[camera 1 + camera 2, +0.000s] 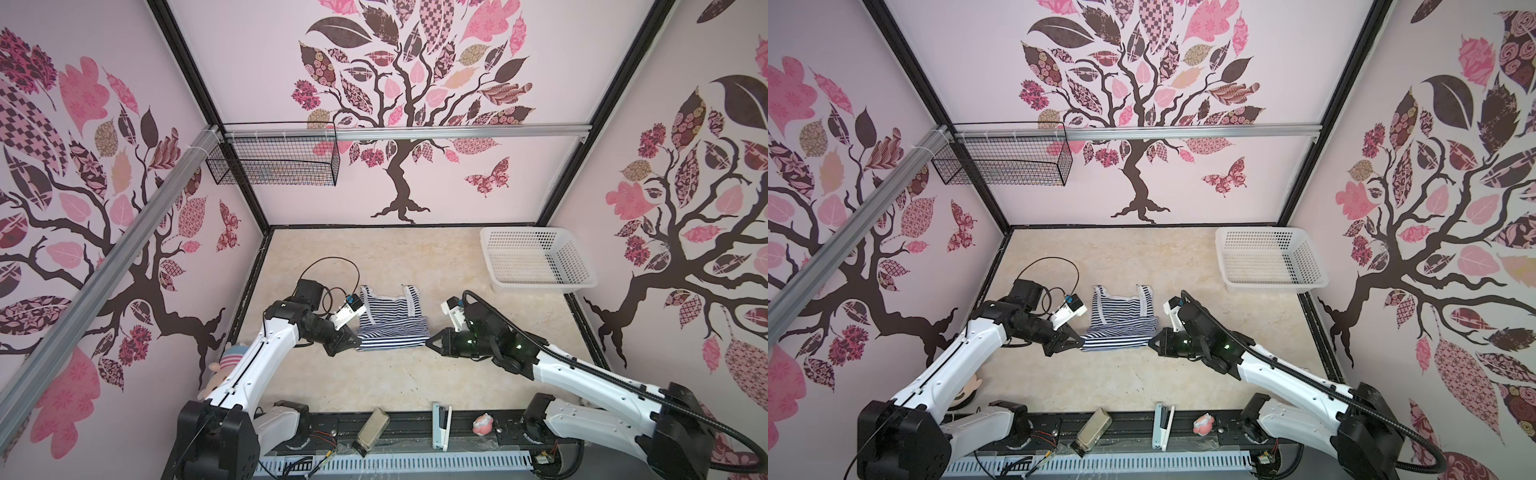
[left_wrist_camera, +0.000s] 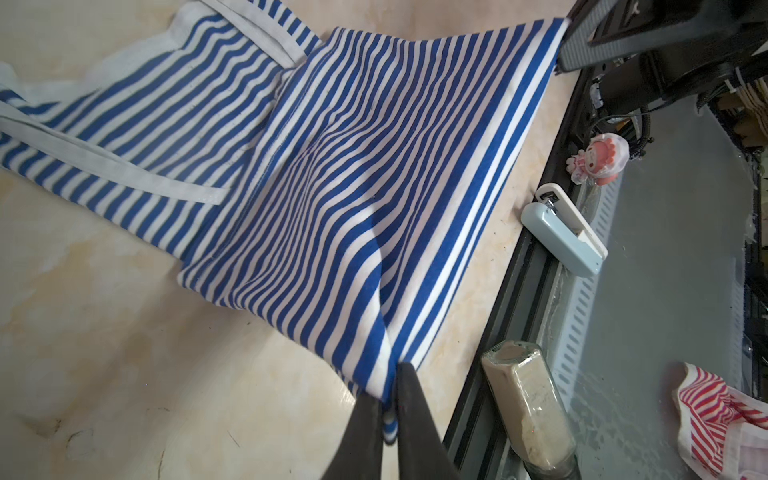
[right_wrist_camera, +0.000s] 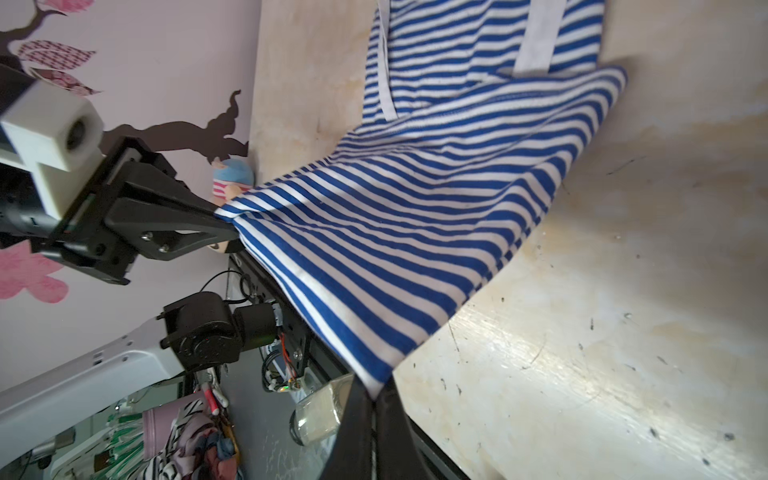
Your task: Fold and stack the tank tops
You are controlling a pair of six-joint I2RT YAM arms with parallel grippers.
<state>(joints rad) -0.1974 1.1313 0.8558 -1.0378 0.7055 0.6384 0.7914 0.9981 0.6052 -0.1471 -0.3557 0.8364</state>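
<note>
The tank top [image 1: 390,320] lies lengthwise front-to-back, straps farthest, hem seemingly lifted.

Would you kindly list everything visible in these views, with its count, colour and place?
tank top: one, navy-and-white stripes, table centre, hem raised off the table
plastic basket: one, white, table's far right corner
wire basket: one, black, hanging on the far rail, left
stapler: one, pale blue, near edge, right of centre
glass jar: one, clear with beige filling, lying at near edge
doll figurine: one, pink, near edge, right of stapler
plush doll: one, pink-and-blue striped cap, near left corner, behind left arm
striped cloth: one, red-and-white, beyond the near edge
table: one, beige marble pattern
left gripper: one, black, shut on the hem's left corner
right gripper: one, black, shut on the hem's right corner
</note>
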